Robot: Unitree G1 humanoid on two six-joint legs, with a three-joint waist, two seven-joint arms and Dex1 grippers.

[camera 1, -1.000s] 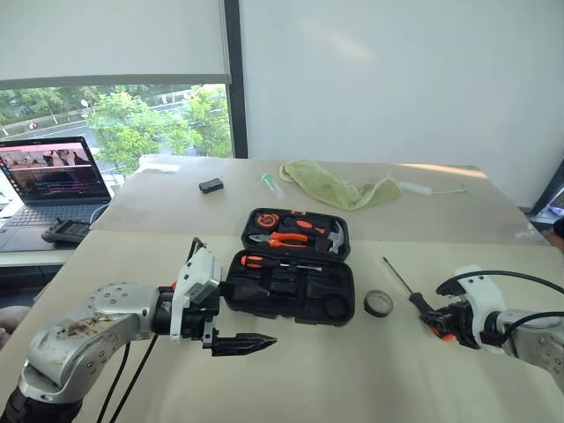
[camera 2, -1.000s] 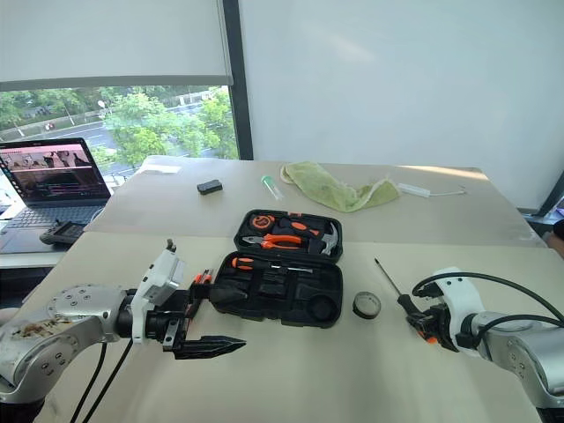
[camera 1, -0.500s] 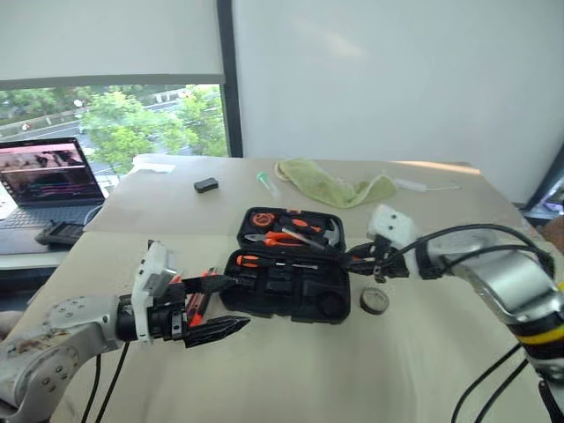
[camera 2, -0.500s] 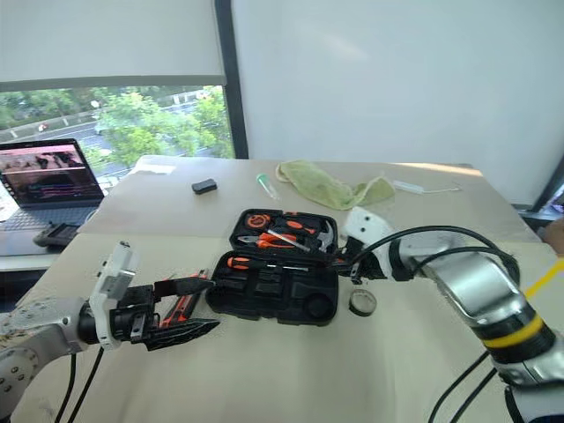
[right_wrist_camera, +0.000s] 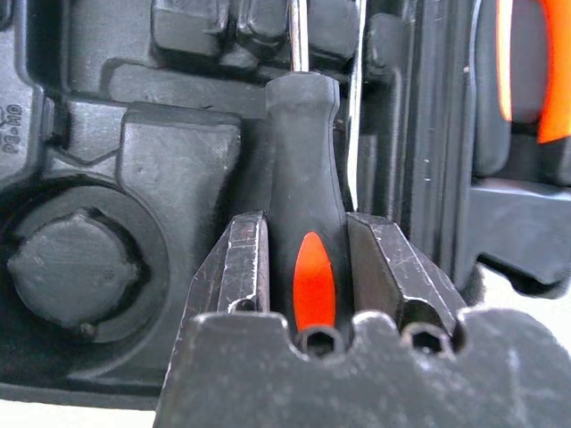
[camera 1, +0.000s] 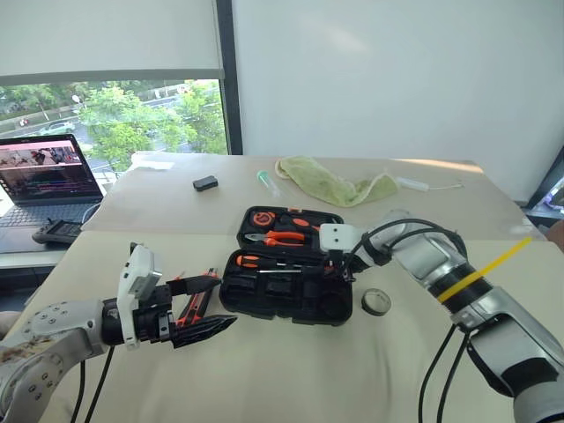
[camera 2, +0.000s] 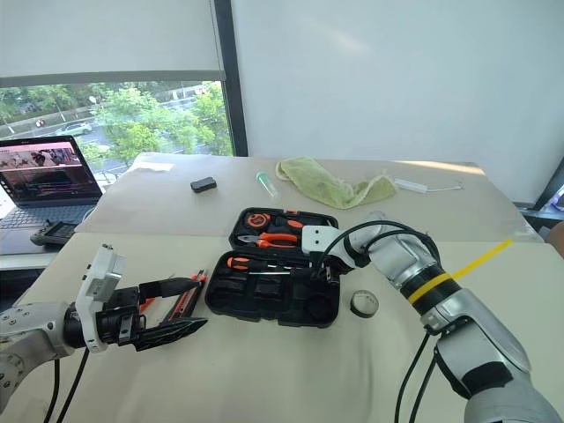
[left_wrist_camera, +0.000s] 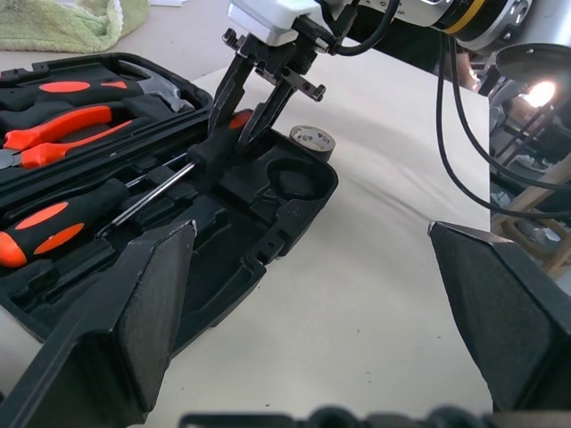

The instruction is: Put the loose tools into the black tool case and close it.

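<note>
Nearest to us, the left gripper (camera 1: 204,310) hangs over the surface (camera 1: 291,370) just off the left end of the black tool case (camera 1: 291,304), its fingers spread wide and empty. Between that gripper and the case lie a black-and-orange utility knife (camera 1: 191,308) and, we think, a slim red screwdriver beside it, though the gripper fingers cover most of both.

Over the case's front half, the right gripper (left_wrist_camera: 254,107) pinches a black-and-orange screwdriver (right_wrist_camera: 305,223) by its handle, shaft pointing along the tray towards the left end. A second black-and-orange screwdriver (left_wrist_camera: 58,227) already lies in the tray. The small black tape roll (camera 1: 377,302) sits on the surface just off the case's right end.

To seat this well, we would line the shaft up with its moulded groove, lower the handle until it beds flat, and only then release; a handle left proud would stop the lid shutting later.

Behind the tray, the raised lid holds orange pliers (camera 1: 284,238) and a hammer (camera 1: 330,236). We cannot make out which slot sits under the handle, nor whether the shaft tip already touches the tray.
</note>
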